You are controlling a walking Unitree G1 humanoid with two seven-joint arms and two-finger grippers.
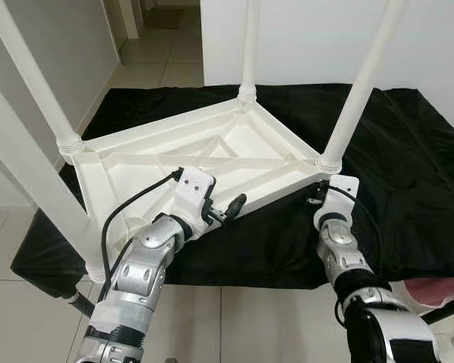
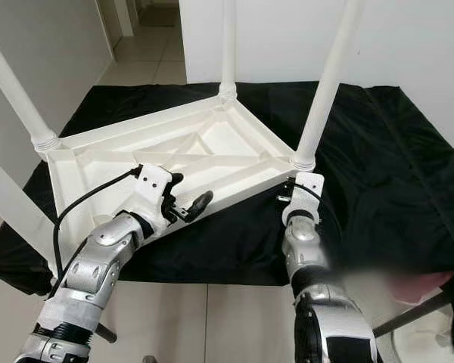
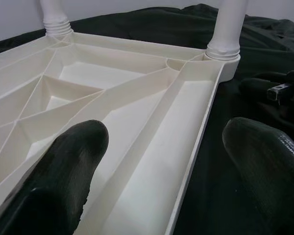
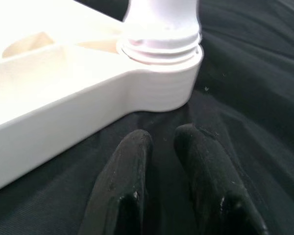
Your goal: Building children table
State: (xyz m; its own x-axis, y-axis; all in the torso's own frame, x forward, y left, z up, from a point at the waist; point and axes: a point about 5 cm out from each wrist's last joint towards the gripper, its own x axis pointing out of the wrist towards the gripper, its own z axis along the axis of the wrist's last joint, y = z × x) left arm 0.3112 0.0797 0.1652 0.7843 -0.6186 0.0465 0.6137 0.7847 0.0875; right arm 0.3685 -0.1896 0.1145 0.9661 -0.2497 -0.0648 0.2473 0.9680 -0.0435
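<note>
Left eye view gives you the white children table (image 1: 212, 155) lying upside down on a black cloth (image 1: 408, 174) spread over a raised work surface, its ribbed underside facing up and four white legs (image 1: 361, 83) standing upward from the corners. Your left claw (image 1: 225, 208) sits at the table's near long edge; in the left wrist view its two black fingers (image 3: 59, 181) are spread wide, one over the inner trough of the underside and one outside over the cloth, the rim (image 3: 196, 147) running between them, nothing gripped. Your right claw (image 4: 166, 161) is low on the cloth just beside the near right corner of the table, below the threaded collar of that corner's leg (image 4: 161, 29); its fingers lie nearly together with only a thin gap, holding nothing, tips close to the corner but you cannot tell whether they touch it. White walls (image 1: 310, 38) behind, a hallway opening at the far left.
</note>
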